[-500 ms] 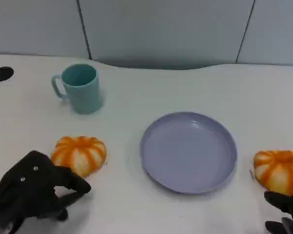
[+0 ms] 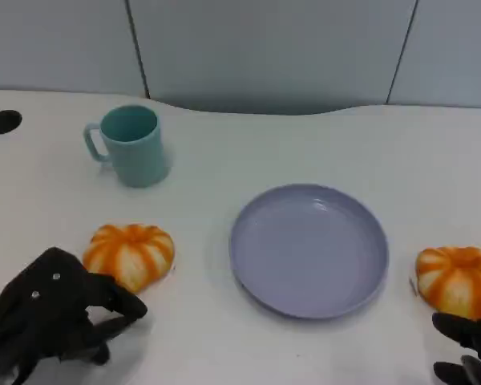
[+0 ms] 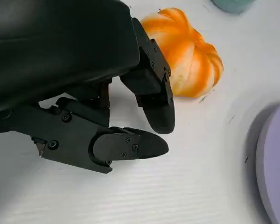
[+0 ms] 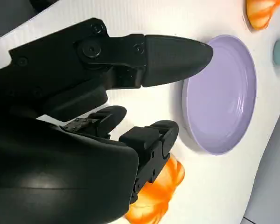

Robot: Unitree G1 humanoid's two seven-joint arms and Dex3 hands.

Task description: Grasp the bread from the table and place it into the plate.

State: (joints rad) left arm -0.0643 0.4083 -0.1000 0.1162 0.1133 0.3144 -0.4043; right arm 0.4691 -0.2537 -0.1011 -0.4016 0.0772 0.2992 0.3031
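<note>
Approach stage; no bread held, plate (image 2: 309,249) bare.

Left hand (image 2: 52,325) sits low on the table (image 2: 224,136) just beside the left bread (image 2: 131,253), fingers (image 3: 154,100) only slightly apart with nothing between them, one tip close to the crust; right hand (image 2: 469,353) spread-fingered and holding nothing near the right bread (image 2: 458,281); mug (image 2: 128,146) stands well back; next move, by judgement: slide a hand over one loaf, close around it, lift, carry to the plate between the two loaves.
</note>
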